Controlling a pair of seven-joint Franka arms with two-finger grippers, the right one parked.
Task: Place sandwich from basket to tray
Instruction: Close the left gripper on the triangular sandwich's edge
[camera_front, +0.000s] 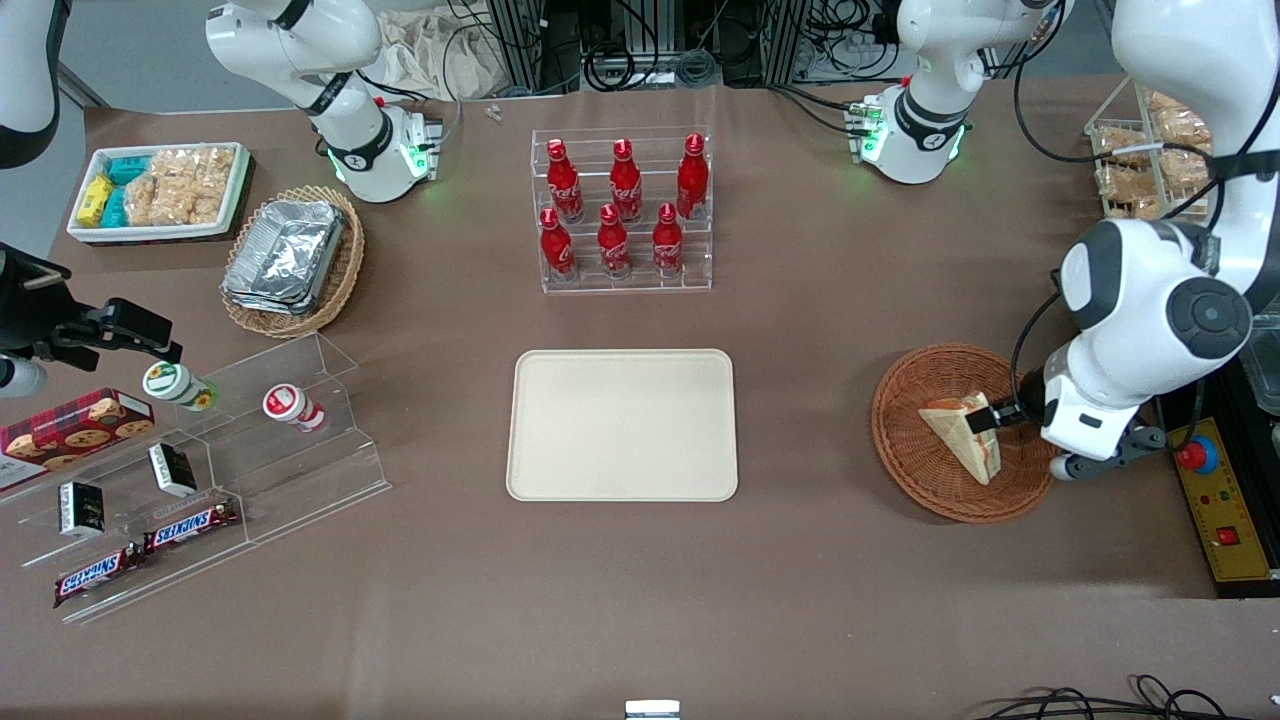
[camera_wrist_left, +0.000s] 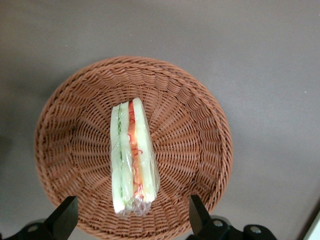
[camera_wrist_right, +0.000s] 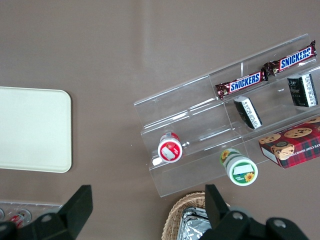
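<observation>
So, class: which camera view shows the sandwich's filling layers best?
The left wrist view: the sandwich lies in the basket with its red and green cut edge facing the camera, the open gripper above it. The front view shows it partly hidden; the right wrist view shows nothing of it.

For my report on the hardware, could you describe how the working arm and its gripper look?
The left arm has glossy white rounded shells with dark grey joint caps and a black cable looping beside it. Its base carries a black ring and glowing green lights. The gripper, above the basket, has two black wedge-shaped fingers on a dark body.
</observation>
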